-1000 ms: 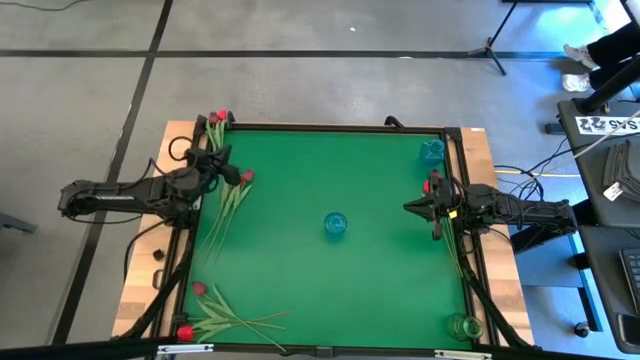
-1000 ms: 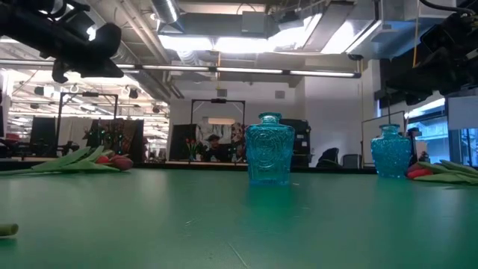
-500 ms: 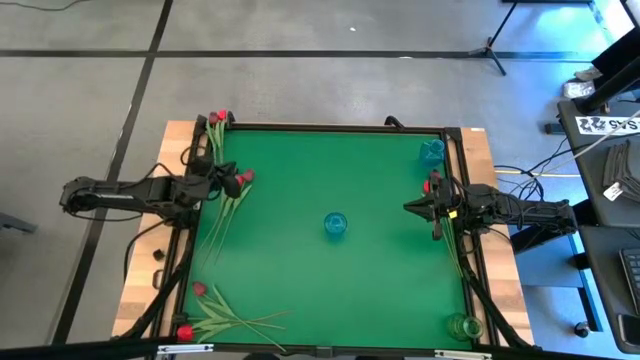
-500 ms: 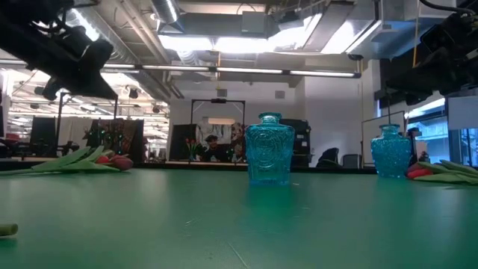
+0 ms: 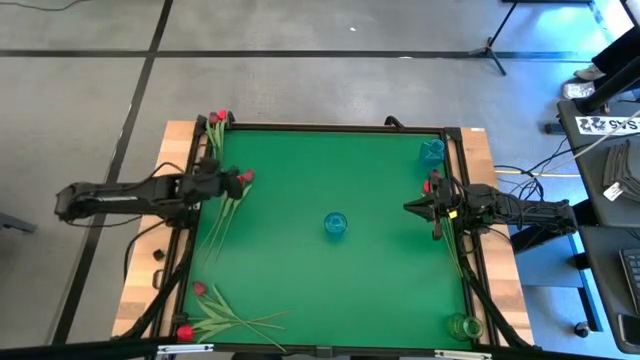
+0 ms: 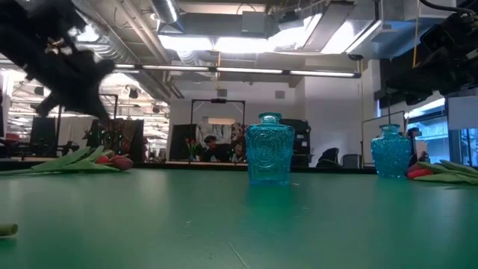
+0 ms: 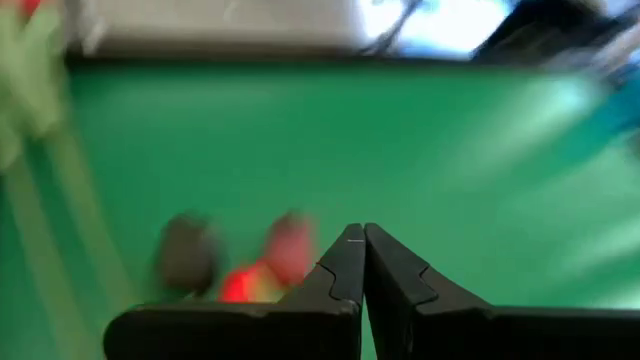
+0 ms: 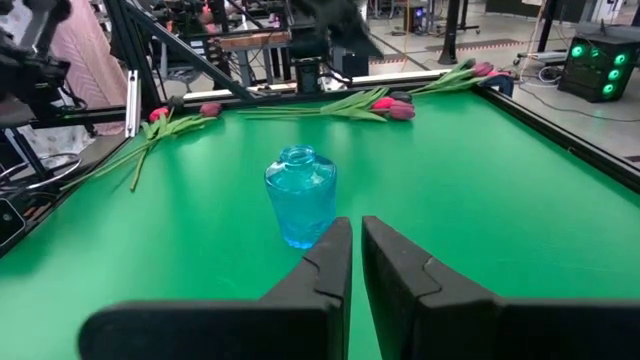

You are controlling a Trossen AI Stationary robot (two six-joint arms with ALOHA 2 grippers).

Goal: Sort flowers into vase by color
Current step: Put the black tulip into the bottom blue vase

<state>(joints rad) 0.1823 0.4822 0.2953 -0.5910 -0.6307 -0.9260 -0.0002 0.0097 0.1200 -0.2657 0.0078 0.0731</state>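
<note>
Tulips lie flat in loose groups on the green table [image 5: 330, 280]. One group with red heads [image 5: 243, 177] lies by the left edge; its heads show blurred in the left wrist view [image 7: 285, 250]. My left gripper [image 5: 231, 184] [image 7: 362, 238] hovers shut just above them, tipped down, touching nothing. More tulips lie at the far left corner [image 5: 216, 121], the near left corner [image 5: 215, 315] and along the right edge [image 5: 455, 250]. A blue vase [image 5: 335, 225] [image 8: 300, 208] stands mid-table. My right gripper [image 5: 408, 207] [image 8: 357, 235] waits shut at the right edge.
A second blue vase [image 5: 432, 152] [image 6: 390, 152] stands at the far right corner and a clear greenish one [image 5: 463, 326] at the near right corner. A dark frame [image 5: 330, 127] rims the table. Between the tulip groups and the middle vase the green surface is bare.
My left gripper has sunk toward the tulip heads at the left edge, tipped its fingers downward and rolled its wrist, staying shut. The flowers and vases have not moved.
</note>
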